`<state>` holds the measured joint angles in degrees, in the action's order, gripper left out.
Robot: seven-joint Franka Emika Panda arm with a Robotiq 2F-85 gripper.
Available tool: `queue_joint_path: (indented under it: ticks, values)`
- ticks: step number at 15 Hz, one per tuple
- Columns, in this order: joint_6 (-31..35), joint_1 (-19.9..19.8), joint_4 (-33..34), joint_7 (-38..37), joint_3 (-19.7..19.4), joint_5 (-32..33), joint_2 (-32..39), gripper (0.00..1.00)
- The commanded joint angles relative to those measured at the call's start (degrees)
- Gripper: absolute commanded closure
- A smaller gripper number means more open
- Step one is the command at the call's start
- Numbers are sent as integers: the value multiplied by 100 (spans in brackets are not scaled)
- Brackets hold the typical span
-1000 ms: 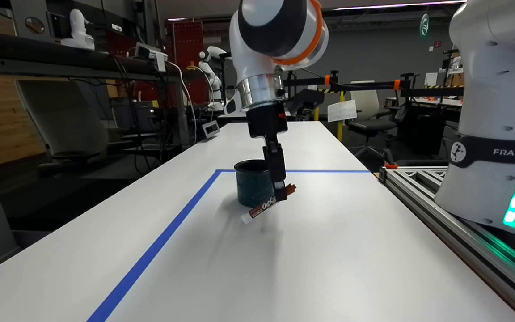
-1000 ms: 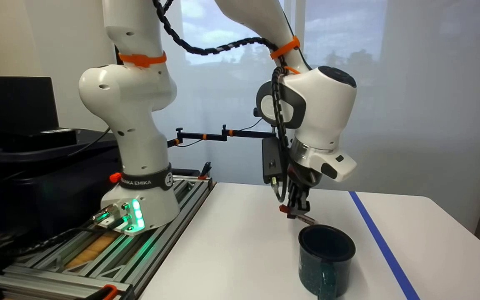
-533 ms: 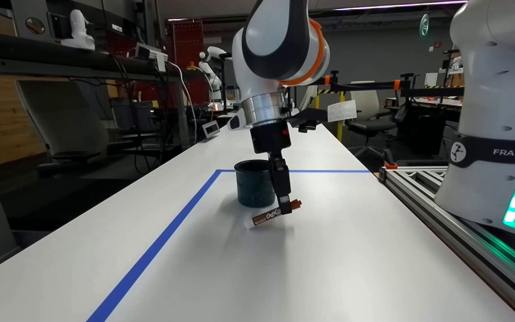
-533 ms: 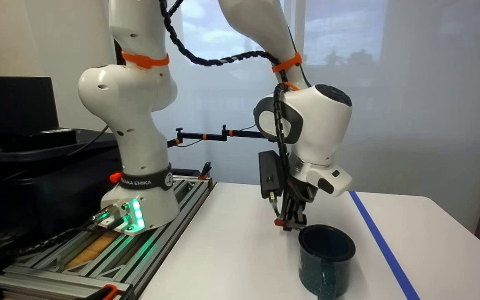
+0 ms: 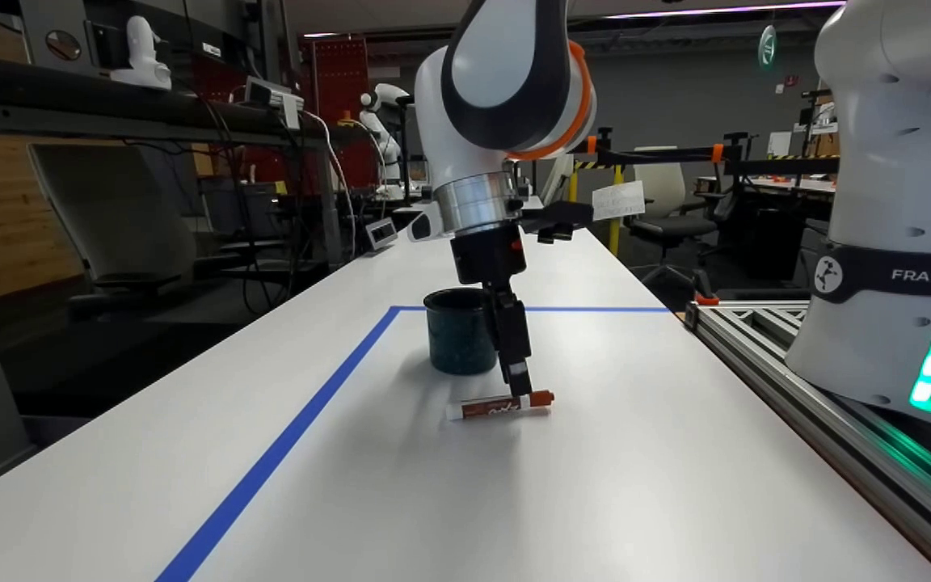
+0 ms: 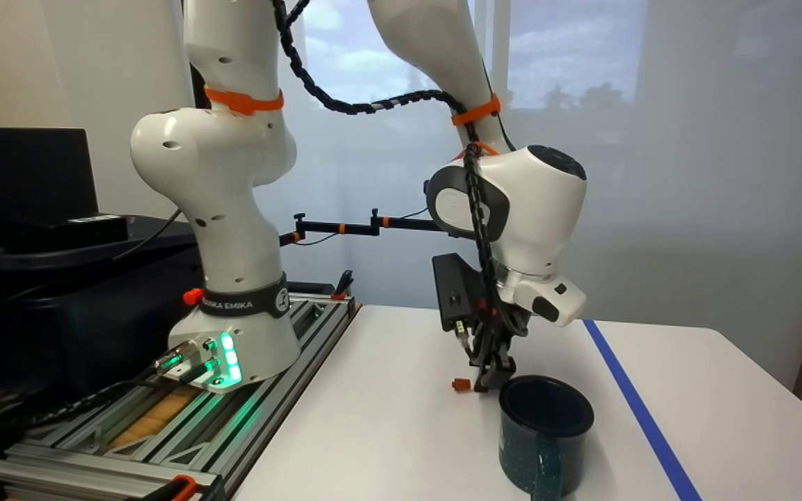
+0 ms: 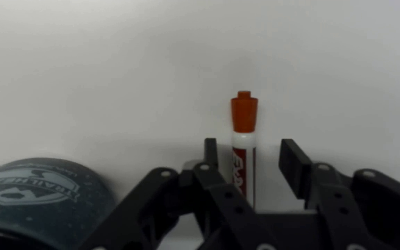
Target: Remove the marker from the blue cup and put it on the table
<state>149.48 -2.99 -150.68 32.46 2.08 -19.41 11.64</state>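
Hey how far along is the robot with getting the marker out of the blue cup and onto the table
Done: the marker lies on the table, outside the blue cup. In hand: nothing is clamped; the gripper stands open around the marker, with gaps on both sides in the wrist view. Left: probably just raising the gripper, which is down at the marker.
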Motion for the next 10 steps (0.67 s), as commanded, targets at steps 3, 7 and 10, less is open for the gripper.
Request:
queue_joint_path:
  ticks: [3, 7, 10]
  values:
    - [-345, 46, -24, -807, 185, 202, -633, 1]
    - [-657, 185, 119, -2103, 29, 524, -1100, 0]
    - [-887, 131, 303, -3222, -138, 1203, -1410, 0]
